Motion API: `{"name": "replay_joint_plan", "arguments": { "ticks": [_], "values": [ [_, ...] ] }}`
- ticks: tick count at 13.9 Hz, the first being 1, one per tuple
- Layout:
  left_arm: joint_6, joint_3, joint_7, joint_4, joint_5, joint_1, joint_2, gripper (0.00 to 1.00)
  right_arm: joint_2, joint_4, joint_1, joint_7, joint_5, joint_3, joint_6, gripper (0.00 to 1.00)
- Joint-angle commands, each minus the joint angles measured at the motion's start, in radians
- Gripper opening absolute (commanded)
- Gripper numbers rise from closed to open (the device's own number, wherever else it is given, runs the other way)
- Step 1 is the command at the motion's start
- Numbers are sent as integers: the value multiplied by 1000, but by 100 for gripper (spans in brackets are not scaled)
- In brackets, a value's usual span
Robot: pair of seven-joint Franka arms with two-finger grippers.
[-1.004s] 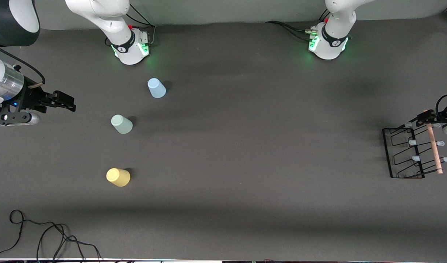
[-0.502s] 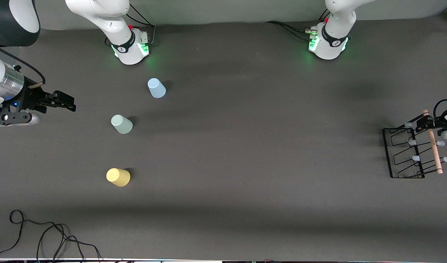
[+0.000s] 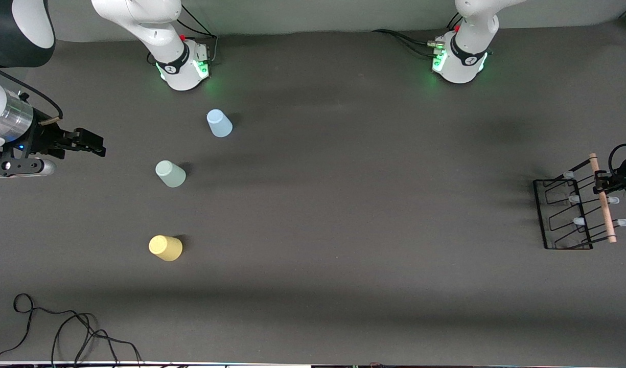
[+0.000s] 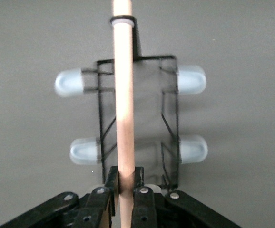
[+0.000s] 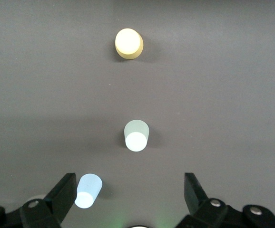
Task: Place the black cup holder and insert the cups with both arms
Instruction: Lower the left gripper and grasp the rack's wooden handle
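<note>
At the left arm's end of the table stands the black cup holder [image 3: 565,214], close to the edge of the front view. Its wooden rod [image 3: 602,198] runs along the top, and pale-tipped pegs [image 3: 578,221] stick out at the sides. The left gripper [image 3: 605,181] is clamped on that rod, near the end that lies farther from the front camera. Most of the left arm is cut off by the edge of the picture, so only a bit of its wrist shows. In the left wrist view the two fingers [image 4: 111,183] press on the rod [image 4: 122,114] from both sides, and four pegs [image 4: 69,82] show around the wire base [image 4: 168,118]. The rack may be tipped or lifted a little, but that is hard to tell.

The right gripper [image 3: 90,142] waits in the air over the right arm's end of the table, beside the cups, with its fingers wide apart and nothing between them. In the right wrist view only the finger tips [image 5: 66,190] show.

Three cups stand upside down, well apart, toward the right arm's end. The light blue cup [image 3: 219,123] is farthest from the front camera, the pale green cup [image 3: 170,174] is in the middle, and the yellow cup [image 3: 165,248] is nearest. A black cable [image 3: 62,327] lies at the near edge, partly cut off.
</note>
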Motion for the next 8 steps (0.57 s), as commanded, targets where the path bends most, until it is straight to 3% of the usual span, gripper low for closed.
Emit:
{"name": "replay_joint_plan", "arguments": {
  "ticks": [1,3,6,8],
  "values": [
    [-20,8,-5,36,-9,-5,11,0,4,-1,-7,-17,2,0,-1,100],
    [-132,8,-5,105,-9,3,-6,0,3,-7,-7,-20,2,0,3,100],
    [-418,9,-42,306,-11,0,-7,0,0,-8,-2,-17,2,-2,1,100],
    [-537,6,-94,401,-12,-8,-9,0,0,-1,1,-23,2,-6,3,100]
  ]
}}
